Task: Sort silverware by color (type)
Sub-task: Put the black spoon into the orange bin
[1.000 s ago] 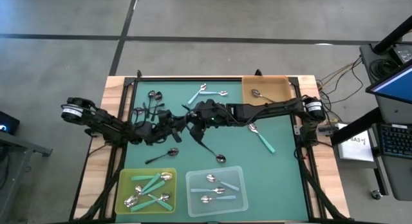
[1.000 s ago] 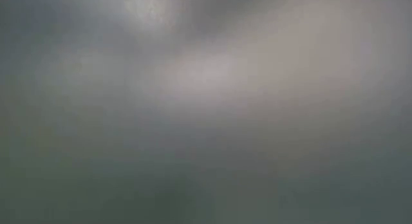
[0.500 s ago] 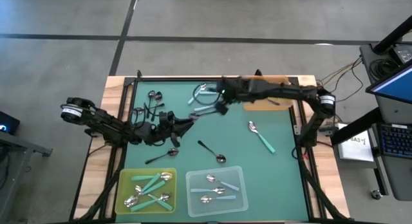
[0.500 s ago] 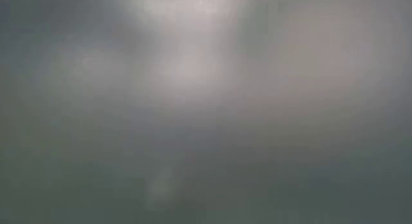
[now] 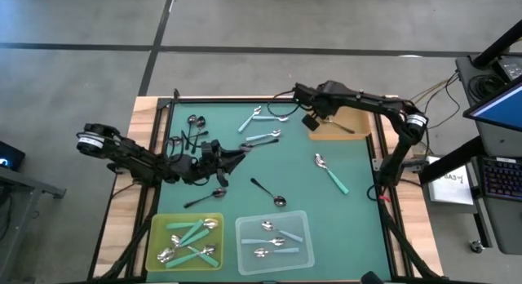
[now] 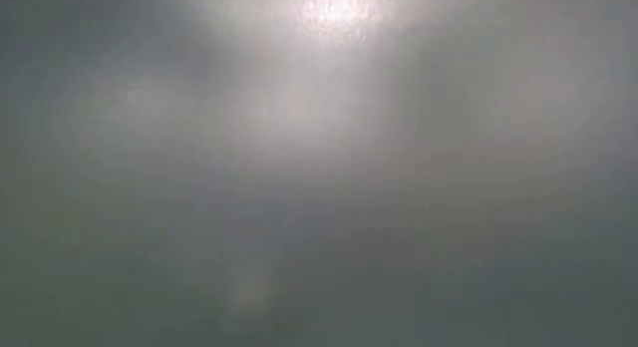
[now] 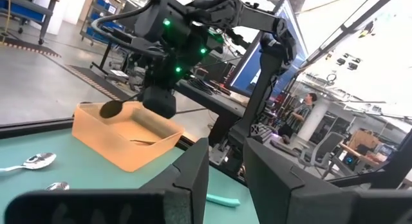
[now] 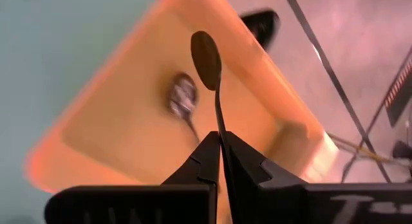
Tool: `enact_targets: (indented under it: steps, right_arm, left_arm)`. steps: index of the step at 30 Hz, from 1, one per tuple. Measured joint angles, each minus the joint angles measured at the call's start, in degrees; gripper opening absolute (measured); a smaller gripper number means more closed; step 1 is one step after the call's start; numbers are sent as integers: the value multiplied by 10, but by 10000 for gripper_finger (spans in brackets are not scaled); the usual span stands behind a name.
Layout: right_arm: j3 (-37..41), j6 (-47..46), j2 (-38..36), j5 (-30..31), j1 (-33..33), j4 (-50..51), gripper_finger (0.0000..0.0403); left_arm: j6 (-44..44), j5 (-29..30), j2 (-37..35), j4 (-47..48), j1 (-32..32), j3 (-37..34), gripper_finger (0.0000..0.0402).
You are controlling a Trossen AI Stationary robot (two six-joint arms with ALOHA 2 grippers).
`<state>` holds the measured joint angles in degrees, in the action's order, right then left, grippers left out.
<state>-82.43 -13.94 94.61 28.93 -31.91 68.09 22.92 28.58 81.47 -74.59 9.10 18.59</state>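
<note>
My right gripper [image 5: 311, 121] hangs over the left rim of the orange tray [image 5: 351, 113] at the far right, shut on a black-handled spoon [image 8: 206, 53]. One spoon [image 8: 183, 98] lies in that tray. My left gripper [image 5: 239, 155] hovers left of the table's middle, open, with nothing between its fingers [image 7: 193, 179]. Loose on the green mat lie black-handled spoons [image 5: 269, 192], light-blue ones [image 5: 261, 138] and a teal one [image 5: 330, 174]. The low view shows only blur. My right gripper pinches the spoon's thin black handle [image 8: 219, 130] between its two fingertips. The fingers slant down from above. The spoon reaches out past them with its bowl [image 7: 112, 109] foremost, lifted clear above the orange tray.
A yellow tray [image 5: 159, 227] with teal spoons and a clear tray [image 5: 303, 223] with light-blue spoons stand at the near edge. More black spoons [image 5: 192, 125] cluster at the far left. A black frame runs around the mat.
My right gripper has swung from the table's middle, close to my left gripper, toward the far right and tipped downward, carrying the black-handled spoon clear of the mat to above the orange tray.
</note>
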Motion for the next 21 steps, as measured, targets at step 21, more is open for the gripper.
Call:
enact_targets:
  steps: [21]
  right_arm:
    - [77,15,0,-64,-30,42,76]
  left_arm:
    - [-2,4,0,48,-11,-5,82]
